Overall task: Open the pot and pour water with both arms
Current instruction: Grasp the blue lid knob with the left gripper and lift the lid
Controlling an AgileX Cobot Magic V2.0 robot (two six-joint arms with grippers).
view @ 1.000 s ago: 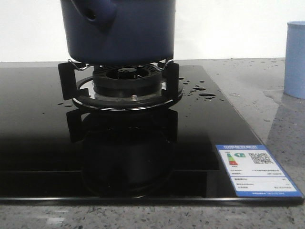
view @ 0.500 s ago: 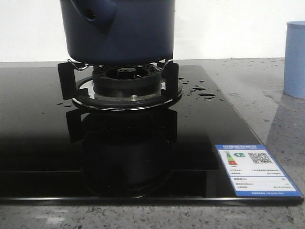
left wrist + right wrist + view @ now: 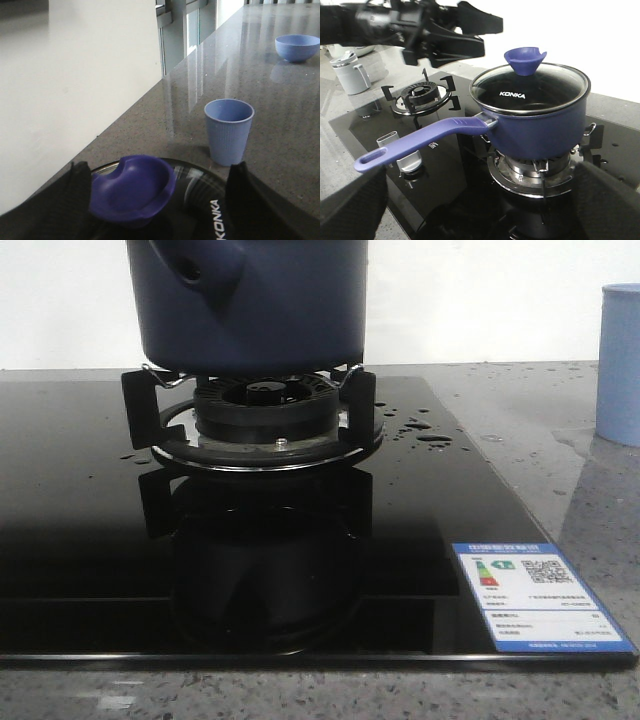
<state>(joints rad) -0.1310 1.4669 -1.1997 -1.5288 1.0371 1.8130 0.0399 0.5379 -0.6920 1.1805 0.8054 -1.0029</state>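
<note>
A: Nearest, one energy label (image 3: 540, 597) lies on the black hob (image 3: 80, 540). Behind it?

B: One pot (image 3: 250, 305) sits on one burner (image 3: 265, 415), lid (image 3: 530, 92) on. Both grippers gape, holding nothing: the left gripper (image 3: 157, 200) is short of the lid knob (image 3: 132, 187). Farther off stand one cup (image 3: 228, 131) and one bowl (image 3: 297, 47).

pot (image 3: 250, 310): sat on the burner (image 3: 265, 415), lid (image 3: 530, 92) on top
cup (image 3: 620, 365): off right, on the counter (image 3: 560, 400)
drops (image 3: 415, 430): right of burner
</note>
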